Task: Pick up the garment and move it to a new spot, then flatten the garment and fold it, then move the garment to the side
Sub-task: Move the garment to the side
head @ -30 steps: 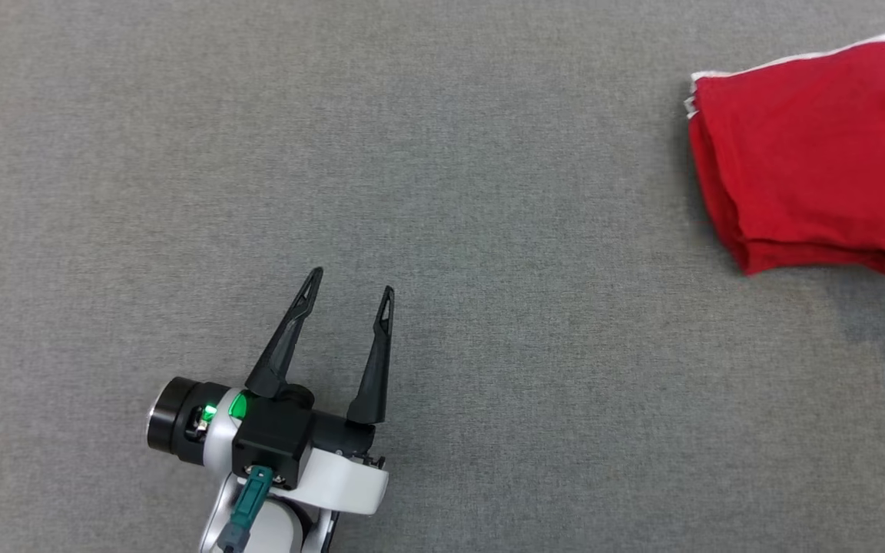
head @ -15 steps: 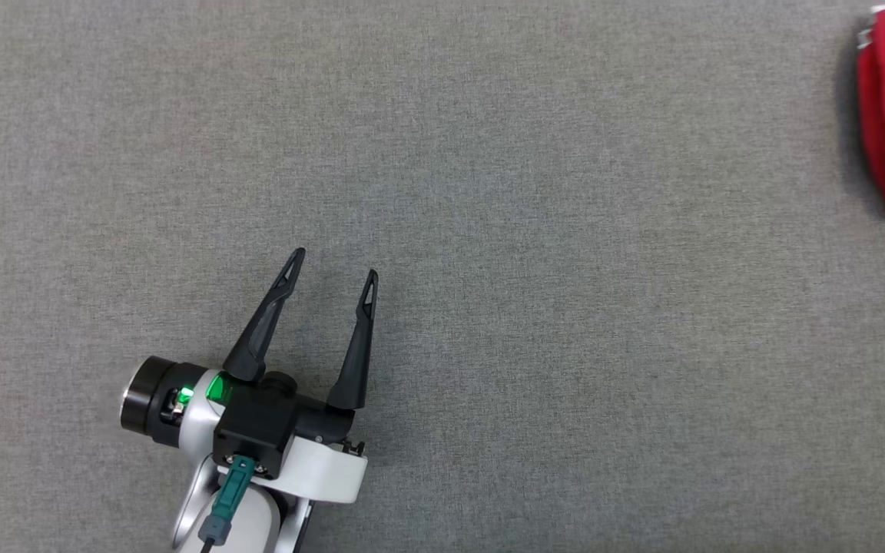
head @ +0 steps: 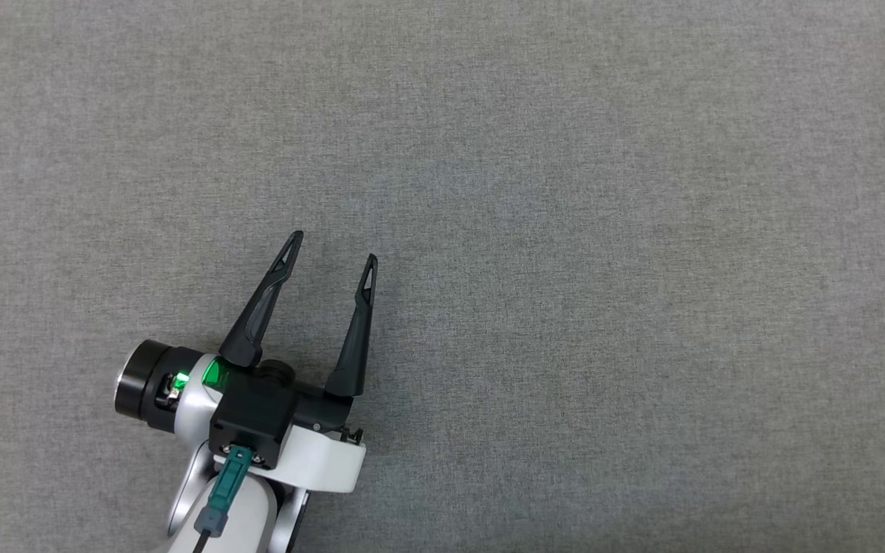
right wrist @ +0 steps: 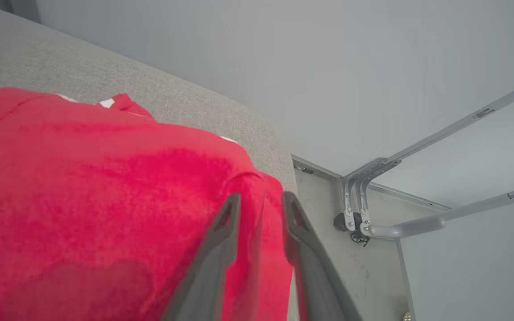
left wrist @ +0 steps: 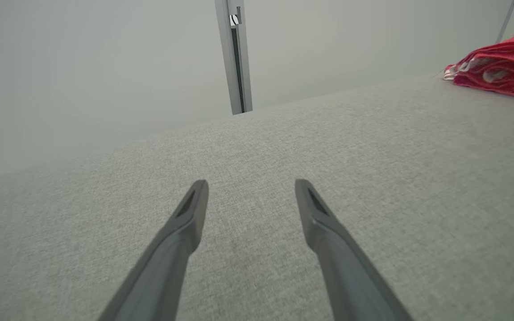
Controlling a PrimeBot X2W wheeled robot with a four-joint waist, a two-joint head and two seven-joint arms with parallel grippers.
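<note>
Where the grey table (head: 565, 307) ends on the robot's right, the folded red garment (right wrist: 105, 200) lies by the corner. Right gripper (right wrist: 261, 200) over it, fingers (right wrist: 212, 258) narrowly parted, cloth ridge between; pinched or released, cannot tell. Left gripper (head: 334, 247) well apart, spread wide, holding nothing.

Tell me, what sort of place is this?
Probably a robot test room rather than a home: a wide grey cloth-covered table, bare pale walls, a metal post, and a folded red garment.
</note>
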